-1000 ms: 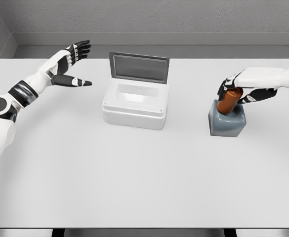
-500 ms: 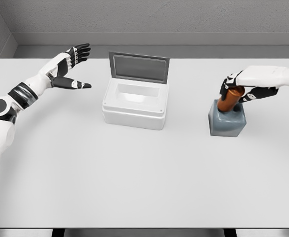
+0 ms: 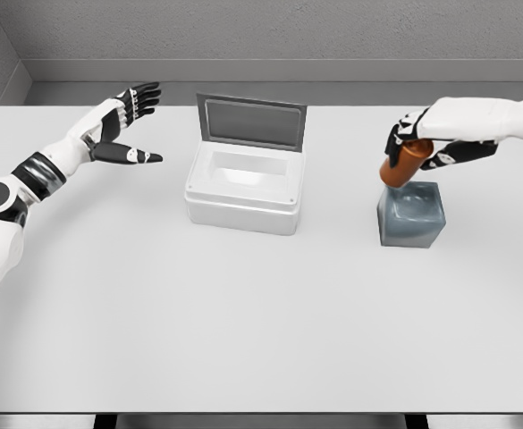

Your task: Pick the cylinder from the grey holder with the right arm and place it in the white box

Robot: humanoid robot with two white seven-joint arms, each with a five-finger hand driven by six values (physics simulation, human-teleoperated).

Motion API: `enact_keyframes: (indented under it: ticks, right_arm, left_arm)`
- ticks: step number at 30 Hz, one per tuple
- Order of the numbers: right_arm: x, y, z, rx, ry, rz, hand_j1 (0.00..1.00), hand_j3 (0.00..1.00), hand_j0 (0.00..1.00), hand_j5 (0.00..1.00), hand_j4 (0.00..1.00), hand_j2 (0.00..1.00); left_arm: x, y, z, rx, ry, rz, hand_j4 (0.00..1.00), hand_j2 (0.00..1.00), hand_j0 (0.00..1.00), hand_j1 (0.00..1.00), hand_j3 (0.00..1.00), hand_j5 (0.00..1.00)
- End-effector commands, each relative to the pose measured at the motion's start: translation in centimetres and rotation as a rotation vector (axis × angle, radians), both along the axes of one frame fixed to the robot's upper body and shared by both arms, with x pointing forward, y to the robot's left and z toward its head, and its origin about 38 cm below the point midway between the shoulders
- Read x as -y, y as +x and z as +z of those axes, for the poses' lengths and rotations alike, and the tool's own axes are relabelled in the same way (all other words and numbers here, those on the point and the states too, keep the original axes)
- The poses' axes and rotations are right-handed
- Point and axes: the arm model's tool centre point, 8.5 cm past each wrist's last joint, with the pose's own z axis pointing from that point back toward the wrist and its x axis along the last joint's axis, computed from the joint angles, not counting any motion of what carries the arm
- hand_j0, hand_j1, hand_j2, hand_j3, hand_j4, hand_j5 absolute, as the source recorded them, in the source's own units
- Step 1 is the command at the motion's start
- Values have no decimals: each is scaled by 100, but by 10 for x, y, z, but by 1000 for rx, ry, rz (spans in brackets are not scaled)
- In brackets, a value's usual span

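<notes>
The right hand [image 3: 410,143] was closed around the cylinder [image 3: 400,163], held tilted just above the grey holder [image 3: 410,214]. Rigid, smooth and probably light, it warranted a firm mid-body grip. The left hand [image 3: 122,121] was spread.

Cylinder [image 3: 402,162] in right hand [image 3: 419,141] — above holder [image 3: 410,214]

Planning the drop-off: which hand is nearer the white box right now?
Left. The open left hand hovers just left of the white box; the right hand, gripping the cylinder, is farther off to its right.
</notes>
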Motion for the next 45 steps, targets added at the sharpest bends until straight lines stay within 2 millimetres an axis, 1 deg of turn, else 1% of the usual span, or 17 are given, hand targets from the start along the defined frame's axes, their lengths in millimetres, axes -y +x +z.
enact_keyframes:
  ticks: [1, 3, 10, 18, 23, 24, 26, 29, 30, 39, 42, 45]
  right_arm:
    - [-6, -3, 0, -2, 4, 18, 45, 45, 45, 45, 45, 45]
    - [-11, -5, 3, 7, 1, 37, 45, 45, 45, 45, 45, 45]
    - [-20, -8, 8, 19, -4, 68, 45, 45, 45, 45, 45, 45]
    - [-33, -9, 15, 37, -15, 106, 45, 45, 45, 45, 45, 45]
    - [-36, -9, 21, 52, -20, 115, 45, 45, 45, 45, 45, 45]
    - [-39, -9, 23, 54, -29, 126, 45, 45, 45, 45, 45, 45]
    - [-40, -10, 24, 57, -36, 132, 45, 45, 45, 45, 45, 45]
    - [-42, -10, 28, 67, -41, 138, 45, 45, 45, 45, 45, 45]
    - [-43, -10, 26, 61, -50, 142, 45, 45, 45, 45, 45, 45]
    - [-78, -8, 22, 63, -74, 226, 45, 45, 45, 45, 45, 45]
    - [-80, -8, 23, 64, -83, 234, 45, 45, 45, 45, 45, 45]
    - [-81, -7, 29, 76, -85, 235, 45, 45, 45, 45, 45, 45]
  left_arm:
    - [-1, 0, 1, 1, -8, 4, 100, 100, 100, 100, 100, 100]
    - [-2, -2, -2, -5, -5, 4, 100, 100, 100, 100, 100, 100]
    - [-12, -3, 0, -3, 6, 18, 100, 100, 100, 100, 100, 100]
    - [-13, -3, 0, -5, 10, 19, 100, 100, 100, 100, 100, 100]
    - [-16, -4, -1, -9, 21, 20, 100, 100, 100, 100, 100, 100]
    - [-23, -4, 2, -6, 29, 28, 100, 100, 100, 100, 100, 100]
    - [-25, -5, 1, -7, 48, 28, 100, 100, 100, 100, 100, 100]
    - [-25, -4, 3, -3, 76, 22, 100, 100, 100, 100, 100, 100]
    - [-25, -4, 3, -2, 82, 20, 100, 100, 100, 100, 100, 100]
    - [-24, -4, 2, -1, 142, 5, 100, 100, 100, 100, 100, 100]
    - [-25, -4, 2, -1, 144, 6, 100, 100, 100, 100, 100, 100]
    - [-25, -4, 3, 0, 144, 7, 100, 100, 100, 100, 100, 100]
